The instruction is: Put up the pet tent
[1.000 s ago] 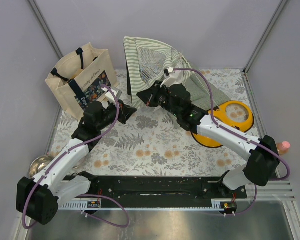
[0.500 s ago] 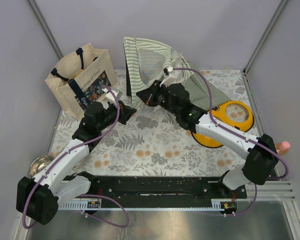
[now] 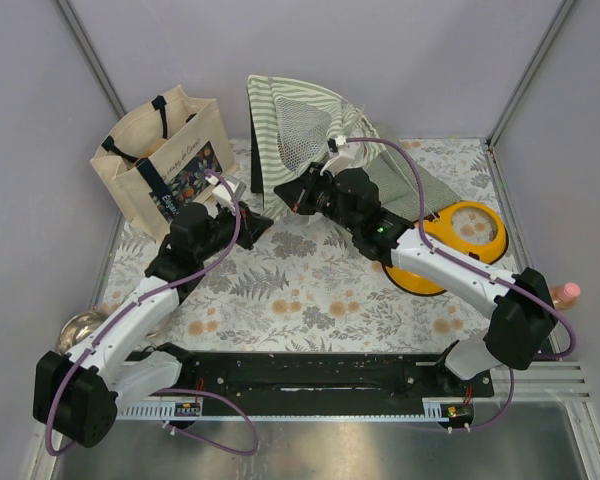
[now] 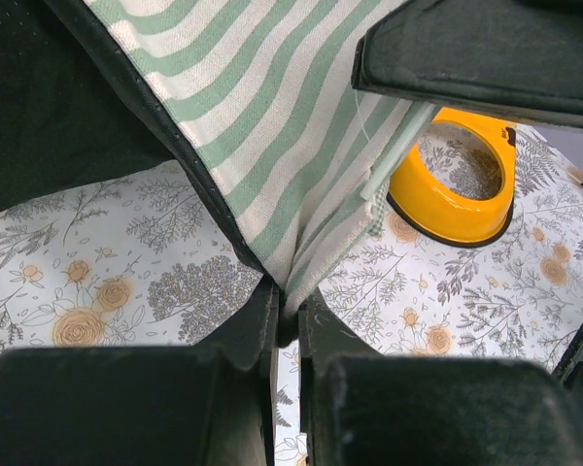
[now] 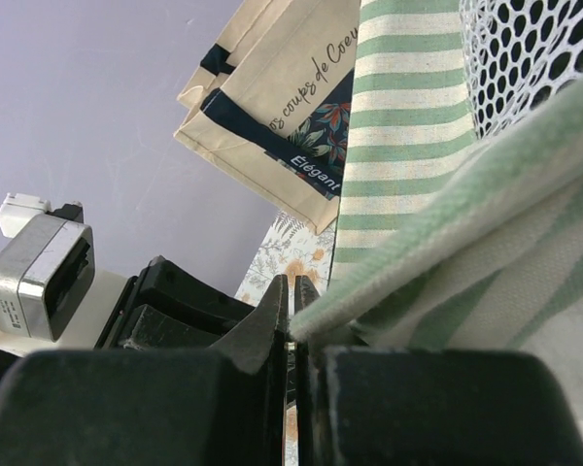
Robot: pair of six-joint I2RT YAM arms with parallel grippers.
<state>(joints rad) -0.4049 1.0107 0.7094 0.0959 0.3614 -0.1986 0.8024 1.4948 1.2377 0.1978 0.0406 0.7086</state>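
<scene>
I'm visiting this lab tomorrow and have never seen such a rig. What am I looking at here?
Two robot arms are bolted at the near edge of a cloth-covered table. The wide picture looks down from above and behind them; the other two come from a camera on each wrist. On the table are a beige tote bag, a yellow bowl and a green-striped pet tent. The left gripper and the right gripper are each shut on the tent's fabric.

Matt cloth pet tent [image 4: 272, 116]; seemingly glossy plastic bowl [image 4: 447, 218].
</scene>
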